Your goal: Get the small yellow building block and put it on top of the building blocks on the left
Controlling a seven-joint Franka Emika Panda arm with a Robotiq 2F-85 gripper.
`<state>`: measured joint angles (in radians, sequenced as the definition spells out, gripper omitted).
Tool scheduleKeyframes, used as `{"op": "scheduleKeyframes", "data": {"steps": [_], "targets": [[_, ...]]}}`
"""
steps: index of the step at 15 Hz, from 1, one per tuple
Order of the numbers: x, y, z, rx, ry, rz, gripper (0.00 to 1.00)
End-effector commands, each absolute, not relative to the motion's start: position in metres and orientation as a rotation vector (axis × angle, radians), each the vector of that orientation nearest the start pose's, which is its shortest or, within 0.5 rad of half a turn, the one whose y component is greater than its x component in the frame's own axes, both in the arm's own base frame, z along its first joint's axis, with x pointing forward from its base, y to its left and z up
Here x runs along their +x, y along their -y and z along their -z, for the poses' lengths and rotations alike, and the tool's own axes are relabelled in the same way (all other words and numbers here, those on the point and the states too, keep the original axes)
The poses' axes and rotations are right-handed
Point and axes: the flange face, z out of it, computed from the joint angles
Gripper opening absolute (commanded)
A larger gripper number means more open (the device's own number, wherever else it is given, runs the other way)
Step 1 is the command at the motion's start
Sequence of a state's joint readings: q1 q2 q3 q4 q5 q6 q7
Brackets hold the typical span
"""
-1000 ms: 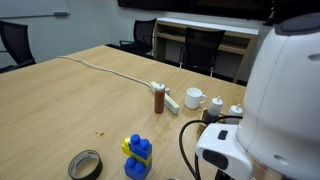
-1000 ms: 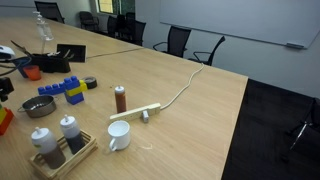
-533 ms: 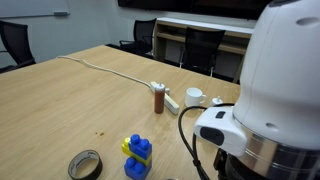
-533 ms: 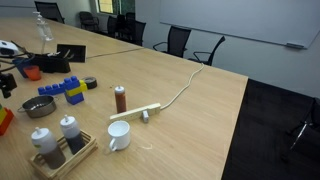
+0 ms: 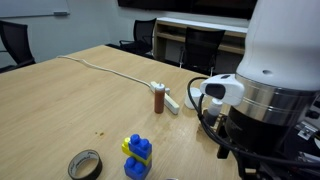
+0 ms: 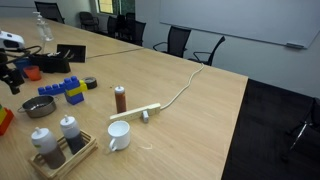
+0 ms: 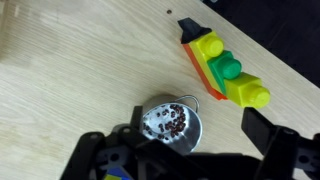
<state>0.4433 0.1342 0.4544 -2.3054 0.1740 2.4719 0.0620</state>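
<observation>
A small yellow block [image 6: 49, 89] lies against a stack of blue blocks [image 6: 73, 92] on the wooden table; both show again in an exterior view, the yellow block [image 5: 128, 147] beside the blue ones [image 5: 139, 158]. A row of yellow-green blocks on an orange piece [image 7: 226, 70] lies at the upper right of the wrist view. My gripper [image 7: 180, 150] hangs open and empty above a metal bowl of dark beans [image 7: 174, 122]. It shows at the far left edge of an exterior view [image 6: 9, 78], apart from the blocks.
A metal bowl [image 6: 40, 106], tape roll [image 6: 90, 83], brown bottle [image 6: 120, 98], white mug [image 6: 118, 135], power strip [image 6: 137, 113] with cable, and a tray of bottles [image 6: 60, 145] stand on the table. The robot arm [image 5: 270, 90] fills one side. Chairs line the far edge.
The arm has moved a little and its body stays at the right side of an exterior view. The gripper at the table's left end has shifted slightly upward. The blocks have not moved.
</observation>
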Motion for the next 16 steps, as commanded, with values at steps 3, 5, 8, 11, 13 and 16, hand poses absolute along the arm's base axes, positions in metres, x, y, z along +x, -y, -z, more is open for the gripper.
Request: {"op": "scheduleKeyframes", "data": {"steps": [3,5,8,11,13,16], "targets": [[0.3311,-0.3801,-0.2982,-2.841,0.849,-0.063,1.00],[0.3345,-0.3856,-0.2941,-2.839,0.896,-0.084,1.00],[0.3342,-0.3847,-0.2934,-2.843,0.884,-0.087,1.00],[0.3342,-0.3847,-0.2935,-2.843,0.882,-0.087,1.00],[0.3342,-0.3847,-0.2935,-2.843,0.882,-0.086,1.00],[0.3342,-0.3847,-0.2935,-2.844,0.882,-0.086,1.00]]}}
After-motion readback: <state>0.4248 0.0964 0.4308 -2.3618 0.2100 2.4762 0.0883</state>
